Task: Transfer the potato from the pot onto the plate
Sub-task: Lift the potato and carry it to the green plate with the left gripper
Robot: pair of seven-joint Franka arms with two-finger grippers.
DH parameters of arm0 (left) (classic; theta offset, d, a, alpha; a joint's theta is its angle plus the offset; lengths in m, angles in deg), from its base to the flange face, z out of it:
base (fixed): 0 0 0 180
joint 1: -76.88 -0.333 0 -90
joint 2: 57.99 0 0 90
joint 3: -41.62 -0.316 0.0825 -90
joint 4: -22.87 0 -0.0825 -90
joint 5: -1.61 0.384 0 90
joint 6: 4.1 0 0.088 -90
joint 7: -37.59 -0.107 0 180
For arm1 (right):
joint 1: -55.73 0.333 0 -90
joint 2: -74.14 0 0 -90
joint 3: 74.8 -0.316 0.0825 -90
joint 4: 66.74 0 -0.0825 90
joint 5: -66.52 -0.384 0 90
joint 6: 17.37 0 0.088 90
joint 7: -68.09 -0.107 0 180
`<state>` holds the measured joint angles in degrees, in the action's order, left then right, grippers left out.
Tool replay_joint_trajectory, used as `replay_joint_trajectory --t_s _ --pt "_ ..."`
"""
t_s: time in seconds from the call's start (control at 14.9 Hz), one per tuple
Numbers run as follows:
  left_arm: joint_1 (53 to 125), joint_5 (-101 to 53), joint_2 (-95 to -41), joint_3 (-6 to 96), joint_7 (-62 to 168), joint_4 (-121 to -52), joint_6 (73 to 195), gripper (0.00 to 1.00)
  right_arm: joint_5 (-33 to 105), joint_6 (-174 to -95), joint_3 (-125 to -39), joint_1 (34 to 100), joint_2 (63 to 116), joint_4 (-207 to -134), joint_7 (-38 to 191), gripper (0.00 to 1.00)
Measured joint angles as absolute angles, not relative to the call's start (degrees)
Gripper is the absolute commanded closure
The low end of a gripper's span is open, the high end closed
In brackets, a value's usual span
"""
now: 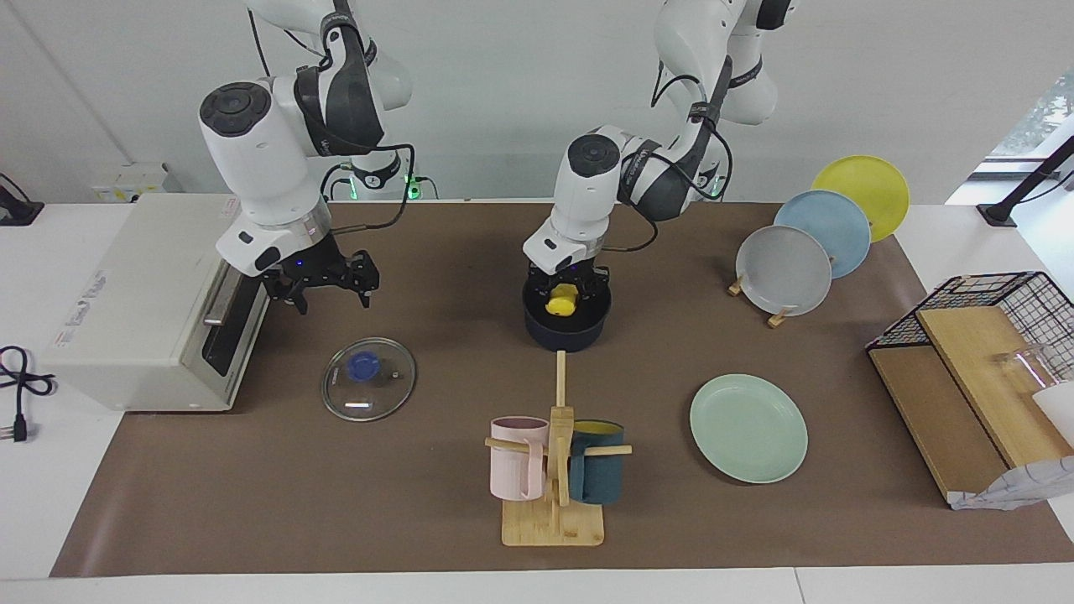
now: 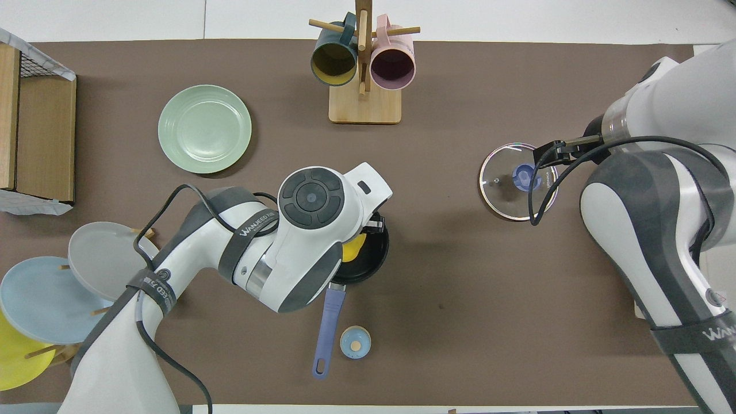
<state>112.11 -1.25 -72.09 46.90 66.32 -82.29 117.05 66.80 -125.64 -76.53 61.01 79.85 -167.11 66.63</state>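
Item: potato (image 1: 560, 299), small, glossy yellow, pinched in the closed left claw (image 1: 564, 295) at the mouth of the navy pot (image 1: 564, 329), clear of the pot's floor so it can travel to its destination. Pot: mid-tabletop, long blue handle (image 2: 326, 326) pointing toward the robots, uncovered for access; its glass lid (image 1: 368, 378) lies flat toward the right arm's end. Plate (image 1: 748, 428): mint green, bare, farther from the robots than the pot, toward the left arm's end, awaiting the potato. Right claw (image 1: 329, 283): open, empty, waiting over the tabletop near the lid and the white appliance (image 1: 134, 298). Writing: the arm bands carry a brand mark, only partly legible; the appliance label cannot be read.
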Motion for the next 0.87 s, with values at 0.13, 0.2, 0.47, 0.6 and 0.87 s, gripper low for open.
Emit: replay_joint_trajectory --t_s 0.13,0.2,0.47,0.6,0.87 --pt "110.6 -1.8 -72.0 46.8 65.3 -79.1 113.7 1.0 66.8 -125.6 -76.5 61.0 79.7 -167.1 66.6 0.0" --pt "109.6 -1.9 -72.0 46.8 64.5 -77.2 111.9 1.0 66.8 -125.6 -76.5 60.9 79.6 -167.1 66.6 0.0" --pt "104.2 -2.1 -72.2 46.7 60.7 -68.9 103.6 1.0 66.8 -125.6 -76.5 60.8 78.7 -167.0 66.6 0.0" --pt "101.2 -2.1 -73.6 46.6 58.3 -64.0 100.4 1.0 66.8 -125.6 -76.5 60.8 78.4 -167.0 66.6 0.0" --pt "94.1 -2.1 -77.9 46.4 49.8 -57.6 99.5 1.0 66.8 -125.3 -76.4 60.8 77.1 -166.9 66.6 0.0"
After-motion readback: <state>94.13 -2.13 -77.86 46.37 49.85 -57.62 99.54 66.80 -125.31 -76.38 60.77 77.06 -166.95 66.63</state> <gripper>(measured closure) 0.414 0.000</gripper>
